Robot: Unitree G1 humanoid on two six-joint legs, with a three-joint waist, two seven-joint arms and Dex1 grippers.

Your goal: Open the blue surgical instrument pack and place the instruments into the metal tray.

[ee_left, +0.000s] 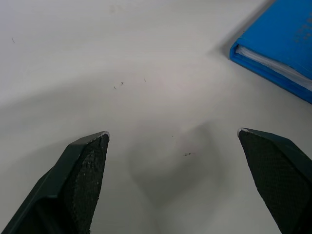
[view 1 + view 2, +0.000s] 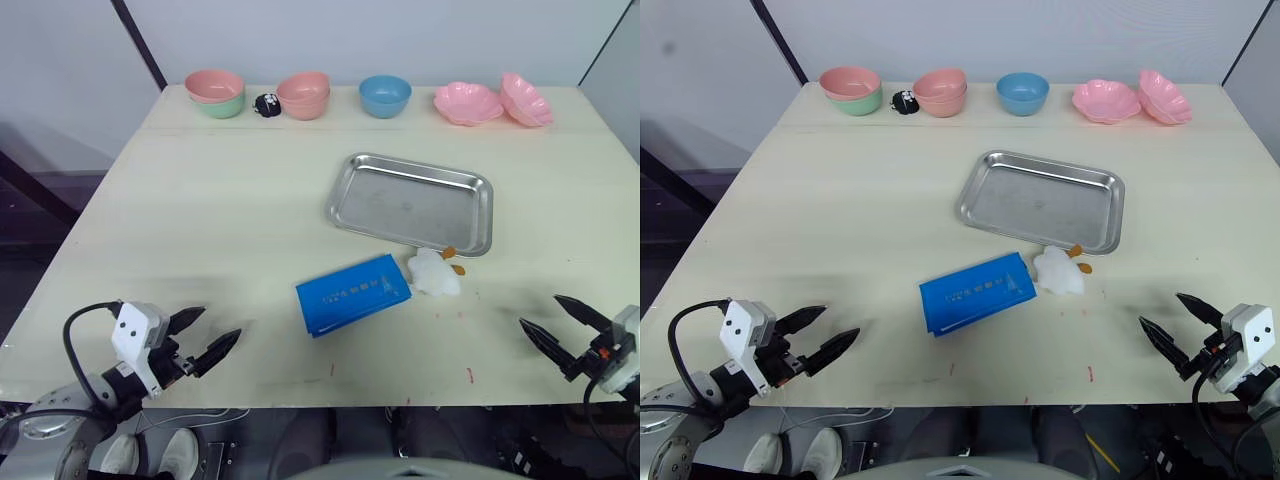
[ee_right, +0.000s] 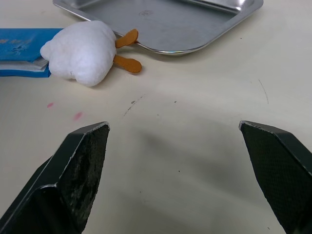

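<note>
While both arms sit low at the table's near edge, I see the left gripper (image 2: 205,338) at about 7 o'clock and the right gripper (image 2: 562,322) at about 5 o'clock, each with jaws spread wide and holding nothing. At the table's (image 2: 200,230) centre the blue surgical instrument pack (image 2: 352,294) lies flat and closed. Touching its 3 o'clock end is a white lump with orange bits (image 2: 435,271). Just beyond it, towards 1 o'clock, the metal tray (image 2: 411,203) lies bare. Coloured bowls (image 2: 385,96) line the 12 o'clock edge.
</note>
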